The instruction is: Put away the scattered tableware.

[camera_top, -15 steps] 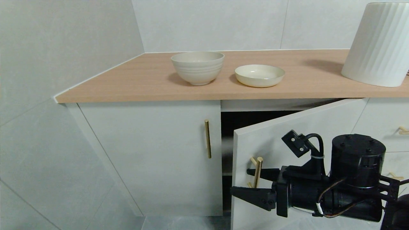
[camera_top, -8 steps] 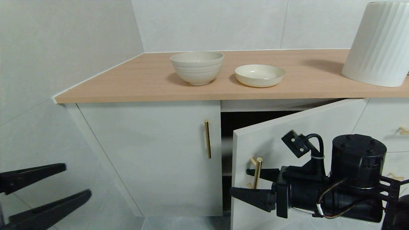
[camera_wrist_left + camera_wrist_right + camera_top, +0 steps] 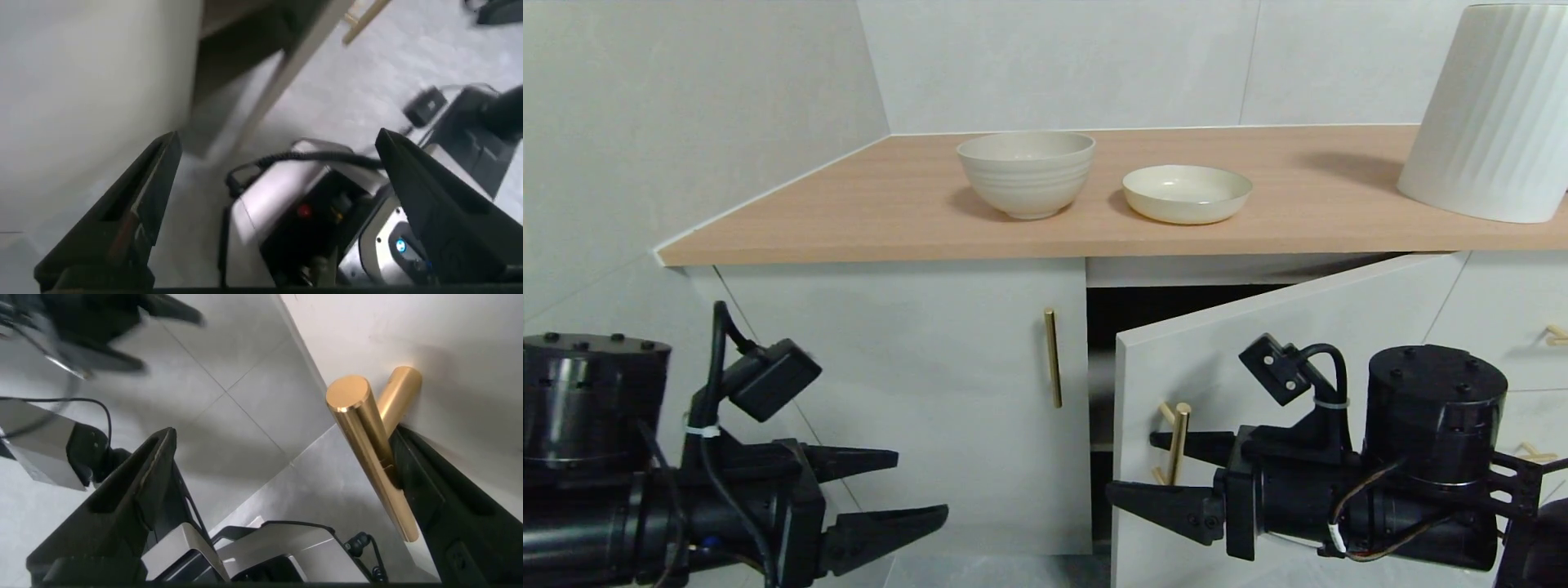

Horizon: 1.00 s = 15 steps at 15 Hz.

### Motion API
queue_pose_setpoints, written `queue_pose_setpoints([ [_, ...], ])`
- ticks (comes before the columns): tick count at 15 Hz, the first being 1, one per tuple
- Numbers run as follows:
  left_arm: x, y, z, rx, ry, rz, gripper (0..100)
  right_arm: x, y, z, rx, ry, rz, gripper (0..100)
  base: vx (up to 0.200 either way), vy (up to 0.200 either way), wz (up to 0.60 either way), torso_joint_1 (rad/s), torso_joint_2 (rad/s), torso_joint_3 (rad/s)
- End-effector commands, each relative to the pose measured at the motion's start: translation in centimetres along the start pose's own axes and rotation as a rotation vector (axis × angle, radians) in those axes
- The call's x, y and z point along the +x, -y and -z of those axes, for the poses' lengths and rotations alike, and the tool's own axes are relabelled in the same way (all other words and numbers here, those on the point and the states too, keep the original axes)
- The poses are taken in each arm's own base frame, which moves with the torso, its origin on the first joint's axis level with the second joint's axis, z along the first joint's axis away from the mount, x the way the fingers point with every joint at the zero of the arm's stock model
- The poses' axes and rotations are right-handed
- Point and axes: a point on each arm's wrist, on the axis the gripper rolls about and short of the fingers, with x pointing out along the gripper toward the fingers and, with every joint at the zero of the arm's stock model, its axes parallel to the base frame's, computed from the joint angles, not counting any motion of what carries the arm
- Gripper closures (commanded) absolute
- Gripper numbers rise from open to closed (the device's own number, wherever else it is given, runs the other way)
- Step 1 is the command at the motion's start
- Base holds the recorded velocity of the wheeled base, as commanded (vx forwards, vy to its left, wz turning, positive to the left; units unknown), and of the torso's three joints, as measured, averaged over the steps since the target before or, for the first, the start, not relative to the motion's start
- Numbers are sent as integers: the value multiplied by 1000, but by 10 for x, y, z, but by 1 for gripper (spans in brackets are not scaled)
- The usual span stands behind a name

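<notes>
Jaws of the right gripper [image 3: 1131, 465] stand spread, not clamped, with the short brass bar handle [image 3: 1178, 441] of the white cabinet door [image 3: 1298, 327] between them, just beside one finger; that door hangs partly swung out, at the same angle as a second ago, and the right arm sits where it was; jaws of the left gripper [image 3: 921, 485] are likewise spread and hold nothing; this arm is the change: a second ago it is absent from the head view, half a second ago only its fingertips show at the lower left, and now the whole gripper is low in front of the closed white left-hand door [image 3: 915, 392], short of its long brass handle [image 3: 1053, 357]; up on the wooden countertop [image 3: 890, 220] the deep ribbed cream bowl [image 3: 1025, 173] and the shallow cream dish [image 3: 1186, 193] rest unmoved, side by side but apart, around its middle, well apart from the tall white ribbed container [image 3: 1490, 114] at its right end; for the task this reads as the cupboard opened and the free arm brought in, probably for the bowl, the piece nearer to it; nothing is stowed yet.
</notes>
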Motion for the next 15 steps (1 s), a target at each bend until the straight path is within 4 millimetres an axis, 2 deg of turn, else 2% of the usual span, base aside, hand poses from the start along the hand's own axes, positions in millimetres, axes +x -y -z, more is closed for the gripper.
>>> queue_pose_setpoints([
  [1, 20, -4, 12, -43, -80, 23, 0, 1, 1, 2, 5, -11, 2, 0, 0, 0, 0, 0, 0, 0],
  [2, 21, -3, 12, -58, -63, 30, 100, 1, 1, 2, 5, -10, 4, 0, 0, 0, 0, 0, 0, 0],
  [7, 27, -3, 5, -32, -10, 40, 100, 3, 3, 3, 7, -16, 6, 0, 0, 0, 0, 0, 0, 0],
  [10, 42, 2, -13, 1, 82, 91, 100, 2, 2, 2, 6, -11, 6, 0, 0, 0, 0, 0, 0, 0],
  [12, 62, 12, -35, -3, 149, 163, 100, 1, 1, 1, 4, -5, 4, 0, 0, 0, 0, 0, 0, 0],
  [13, 79, 14, -42, 12, 167, 175, 100, -1, 0, -1, 1, 1, 1, 0, 0, 0, 0, 0, 0, 0],
  [15, 101, 11, -43, 20, 181, 154, 100, -2, -1, -1, -1, 3, -1, 0, 0, 0, 0, 0, 0, 0],
])
